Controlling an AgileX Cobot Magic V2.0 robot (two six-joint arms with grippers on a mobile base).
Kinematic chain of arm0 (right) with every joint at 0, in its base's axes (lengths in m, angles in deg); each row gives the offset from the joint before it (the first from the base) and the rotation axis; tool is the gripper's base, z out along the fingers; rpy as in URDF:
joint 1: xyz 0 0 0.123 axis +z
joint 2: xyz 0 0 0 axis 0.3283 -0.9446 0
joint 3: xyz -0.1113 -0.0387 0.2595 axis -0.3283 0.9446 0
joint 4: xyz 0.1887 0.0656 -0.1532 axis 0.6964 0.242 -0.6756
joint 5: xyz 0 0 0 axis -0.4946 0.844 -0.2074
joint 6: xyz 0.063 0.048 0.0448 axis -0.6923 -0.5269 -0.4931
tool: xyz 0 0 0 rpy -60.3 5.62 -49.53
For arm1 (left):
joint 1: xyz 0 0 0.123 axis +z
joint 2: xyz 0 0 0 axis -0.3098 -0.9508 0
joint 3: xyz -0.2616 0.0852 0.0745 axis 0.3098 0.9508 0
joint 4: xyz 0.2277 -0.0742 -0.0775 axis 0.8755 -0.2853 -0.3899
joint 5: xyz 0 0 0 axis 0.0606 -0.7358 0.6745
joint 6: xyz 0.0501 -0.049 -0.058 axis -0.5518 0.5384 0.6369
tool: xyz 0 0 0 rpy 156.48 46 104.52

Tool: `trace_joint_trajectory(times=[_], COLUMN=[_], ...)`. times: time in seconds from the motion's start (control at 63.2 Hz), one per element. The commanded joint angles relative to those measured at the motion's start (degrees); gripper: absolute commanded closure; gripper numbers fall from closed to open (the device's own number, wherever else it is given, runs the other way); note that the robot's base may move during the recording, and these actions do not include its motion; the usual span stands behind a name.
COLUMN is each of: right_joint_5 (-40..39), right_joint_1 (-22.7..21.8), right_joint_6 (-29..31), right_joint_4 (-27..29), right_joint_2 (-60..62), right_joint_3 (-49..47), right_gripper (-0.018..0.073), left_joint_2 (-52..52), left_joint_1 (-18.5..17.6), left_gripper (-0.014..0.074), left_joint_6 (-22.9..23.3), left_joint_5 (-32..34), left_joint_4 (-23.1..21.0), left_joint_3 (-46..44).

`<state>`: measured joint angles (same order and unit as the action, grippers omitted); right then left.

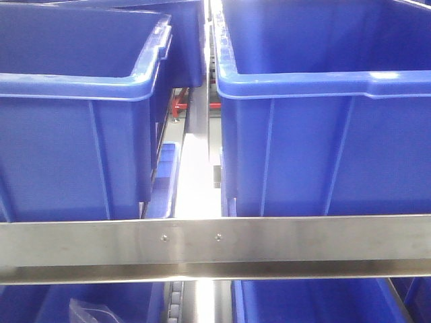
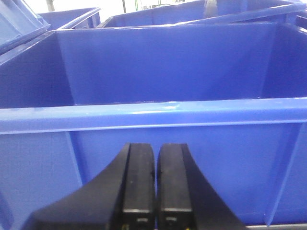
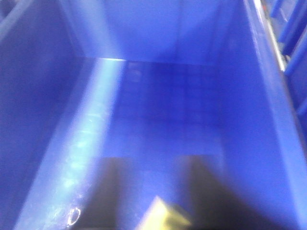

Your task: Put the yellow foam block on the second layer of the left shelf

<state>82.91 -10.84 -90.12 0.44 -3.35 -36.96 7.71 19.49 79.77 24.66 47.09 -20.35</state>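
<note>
In the right wrist view, only a pale corner of the yellow foam block [image 3: 165, 218] shows at the bottom edge. It sits between the two blurred dark fingers of my right gripper [image 3: 152, 162], which is shut on it. Block and gripper hang inside a blue bin [image 3: 254, 120], above its floor. In the left wrist view my left gripper [image 2: 156, 146] is shut with its fingers pressed together and nothing between them. It stands just in front of the outer wall of another blue bin [image 2: 153, 112]. Neither gripper nor the block shows in the front view.
The front view shows two large blue bins, left [image 1: 67, 155] and right [image 1: 323, 148], on a shelf behind a steel rail [image 1: 215, 239]. A narrow gap runs between them. More blue bins [image 1: 303, 303] sit on the layer below, one with a clear plastic piece [image 1: 91, 311].
</note>
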Motion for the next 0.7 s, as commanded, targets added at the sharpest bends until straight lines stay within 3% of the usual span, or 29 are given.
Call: trace_joint_trajectory(times=[0.0, 0.19, 0.443, 0.68], right_joint_5=[-4.49, -7.05, -14.97, -14.73], right_joint_1=[-0.03, -0.03, -0.03, -0.03], right_joint_6=[0.26, 1.21, 1.21, 1.21], right_joint_4=[-0.45, -0.45, -0.45, -0.45], right_joint_2=[3.37, 11.16, 27.95, 44.81], right_joint_3=[-0.87, 5.76, 22.44, 34.35], right_gripper=[0.0493, 0.0504, 0.0504, 0.0504], left_joint_2=[0.99, 0.99, 0.99, 0.99], left_joint_1=[0.03, 0.03, 0.03, 0.03], left_gripper=[0.0472, 0.0472, 0.0472, 0.0472], left_joint_6=[0.22, 0.22, 0.22, 0.22], left_joint_5=[4.70, 4.70, 4.70, 4.70], left_joint_4=[-0.33, -0.33, -0.33, -0.33], left_joint_3=[1.60, 1.60, 1.60, 1.60])
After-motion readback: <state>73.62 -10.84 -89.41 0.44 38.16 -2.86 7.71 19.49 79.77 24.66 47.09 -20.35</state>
